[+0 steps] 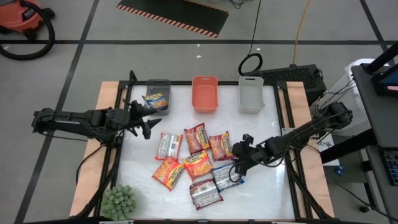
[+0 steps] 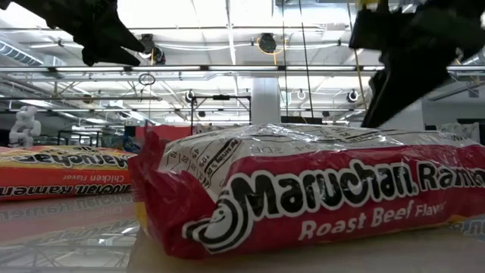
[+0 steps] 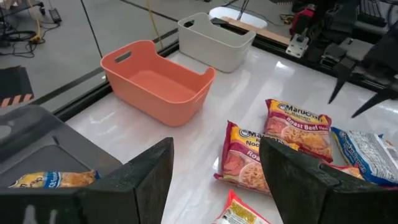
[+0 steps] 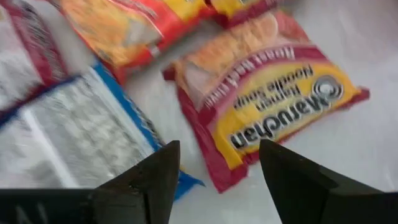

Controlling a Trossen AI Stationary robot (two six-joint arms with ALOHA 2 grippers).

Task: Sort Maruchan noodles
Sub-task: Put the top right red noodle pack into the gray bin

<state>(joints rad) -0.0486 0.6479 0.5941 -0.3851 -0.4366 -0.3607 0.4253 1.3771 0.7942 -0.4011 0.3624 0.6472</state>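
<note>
Right gripper [image 1: 238,167] hovers, fingers [image 4: 149,180] apart and empty, over crinkly plastic Maruchan noodle packets [image 1: 198,163] clustered mid white worktop [image 1: 261,130]; blue-and-silver packet [image 4: 81,130] and red-and-yellow packet [image 4: 267,106] lie directly beneath. Left gripper [image 1: 144,118] waits by dark grey plastic bin [image 1: 158,87] (one blue-yellow packet [image 3: 53,179] already inside), fingers open, holding nothing. Orange bin [image 1: 205,93] and light grey bin [image 1: 251,94] empty. Best approach: descend squarely on one packet, straddle edge, avoid pinching neighbour.
</note>
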